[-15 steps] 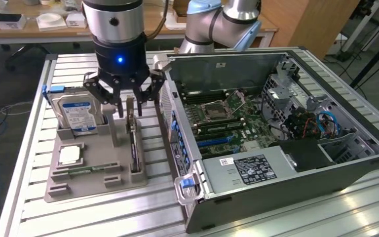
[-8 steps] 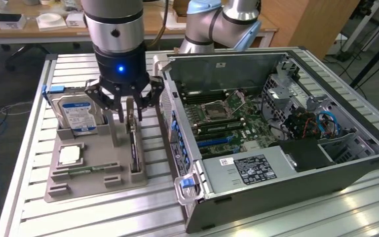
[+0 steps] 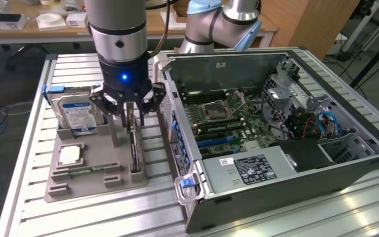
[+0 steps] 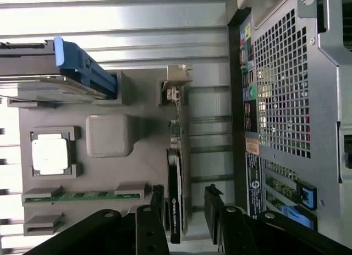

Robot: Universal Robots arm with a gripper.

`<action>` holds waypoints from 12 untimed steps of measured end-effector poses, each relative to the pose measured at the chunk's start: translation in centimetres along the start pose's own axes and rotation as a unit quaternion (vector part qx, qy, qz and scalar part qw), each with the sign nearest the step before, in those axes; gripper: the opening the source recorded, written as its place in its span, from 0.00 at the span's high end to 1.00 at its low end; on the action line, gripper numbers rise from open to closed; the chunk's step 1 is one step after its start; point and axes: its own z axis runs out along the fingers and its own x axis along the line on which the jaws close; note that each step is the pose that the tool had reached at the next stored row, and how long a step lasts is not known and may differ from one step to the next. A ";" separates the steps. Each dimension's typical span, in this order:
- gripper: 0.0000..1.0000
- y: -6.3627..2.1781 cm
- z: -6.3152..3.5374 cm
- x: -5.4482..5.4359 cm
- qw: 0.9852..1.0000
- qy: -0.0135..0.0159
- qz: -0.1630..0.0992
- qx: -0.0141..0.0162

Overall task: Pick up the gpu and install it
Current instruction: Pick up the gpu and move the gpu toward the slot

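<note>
- Looking at my screens, I see the gripper (image 3: 132,114) hanging low over the gray tray (image 3: 97,186).
- Its two fingers are spread wide apart, and they hold nothing.
- The gpu (image 4: 175,211) stands on its thin edge in a slot of the tray, right under the gripper.
- From the wrist view, I see one finger on each side of the gpu, not squeezing it.
- The hard drive (image 3: 77,116) stands in the tray too, on the exterior view's left of the gpu.
- A square chip (image 3: 69,155) lies flat and a memory stick (image 3: 84,170) stands on its long edge in the tray.
- The open computer case (image 3: 275,168) sits just beside the tray, on the exterior view's right.
</note>
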 end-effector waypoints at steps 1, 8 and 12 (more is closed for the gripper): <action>0.57 -0.03 0.18 0.0 1.000 0.000 0.000 0.000; 0.57 -0.29 1.45 0.1 1.000 0.000 0.000 0.000; 0.57 -0.53 2.16 0.2 1.000 0.000 0.000 0.000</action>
